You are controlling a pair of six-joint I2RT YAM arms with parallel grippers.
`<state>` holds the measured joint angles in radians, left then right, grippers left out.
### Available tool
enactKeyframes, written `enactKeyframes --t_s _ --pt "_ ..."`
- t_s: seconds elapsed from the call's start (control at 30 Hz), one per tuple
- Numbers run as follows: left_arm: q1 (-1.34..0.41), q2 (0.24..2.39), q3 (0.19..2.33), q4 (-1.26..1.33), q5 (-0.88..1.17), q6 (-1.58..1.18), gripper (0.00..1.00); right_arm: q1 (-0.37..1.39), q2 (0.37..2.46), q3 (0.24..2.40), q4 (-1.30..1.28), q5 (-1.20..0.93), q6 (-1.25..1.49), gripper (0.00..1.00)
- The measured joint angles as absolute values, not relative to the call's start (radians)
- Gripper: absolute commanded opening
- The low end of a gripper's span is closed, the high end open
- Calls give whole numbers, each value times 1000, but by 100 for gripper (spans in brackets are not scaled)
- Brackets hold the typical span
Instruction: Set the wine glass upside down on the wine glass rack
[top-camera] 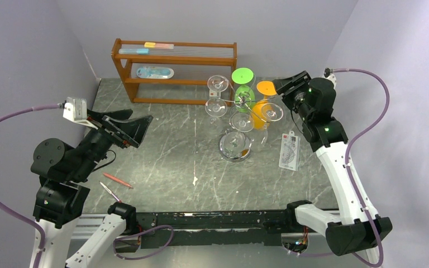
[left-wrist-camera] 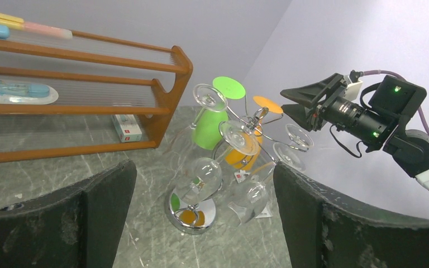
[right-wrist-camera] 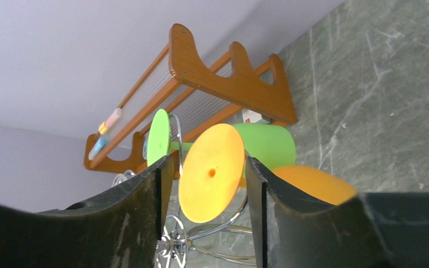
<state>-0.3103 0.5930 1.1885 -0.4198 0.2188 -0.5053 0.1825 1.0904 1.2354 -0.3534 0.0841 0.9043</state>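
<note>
The wine glass rack [top-camera: 236,149] is a chrome stand with a round mirrored base [left-wrist-camera: 192,212] and curled arms. An orange wine glass [top-camera: 261,111] hangs upside down on it, its flat foot [right-wrist-camera: 211,173] uppermost. My right gripper [top-camera: 286,85] is open, and its dark fingers [right-wrist-camera: 145,212] stand on either side of that orange foot with small gaps, not gripping it. My left gripper [top-camera: 139,128] is open and empty, well to the left of the rack. In the left wrist view its fingers [left-wrist-camera: 106,212] frame the rack from a distance.
A green glass [top-camera: 243,89] and several clear glasses [top-camera: 218,95] also hang on the rack. A brown wooden shelf unit [top-camera: 173,70] stands behind it. A white tagged packet [top-camera: 289,151] lies right of the base. Two pens [top-camera: 116,180] lie at the front left.
</note>
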Motion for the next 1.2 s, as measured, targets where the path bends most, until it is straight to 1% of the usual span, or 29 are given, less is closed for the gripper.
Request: enactKeyframes --t_s 0.23,0.37,0.6,0.63,0.8,0.9,1.03,1.2 --pt "-310 593 1188 -426 213 -492 96 183 1086 1246 -415 142 864 60" --pt "-310 593 1188 -466 162 -476 96 183 1060 1259 -459 191 820 62" --pt "-310 596 1186 -590 18 -403 96 182 906 1254 -576 322 714 70" --pt "-310 596 1184 -604 -1 -393 96 183 879 1252 -602 345 700 73" --pt "-310 617 1159 -680 -84 -334 96 182 768 1232 -767 439 661 92" --pt "-310 648 1155 -723 -123 -302 96 182 738 1232 -876 474 651 99" --pt "-310 667 1156 -770 -158 -267 96 182 719 1232 -996 519 641 100" --pt "-310 653 1198 -812 -153 -234 96 182 679 1244 -1067 553 615 100"
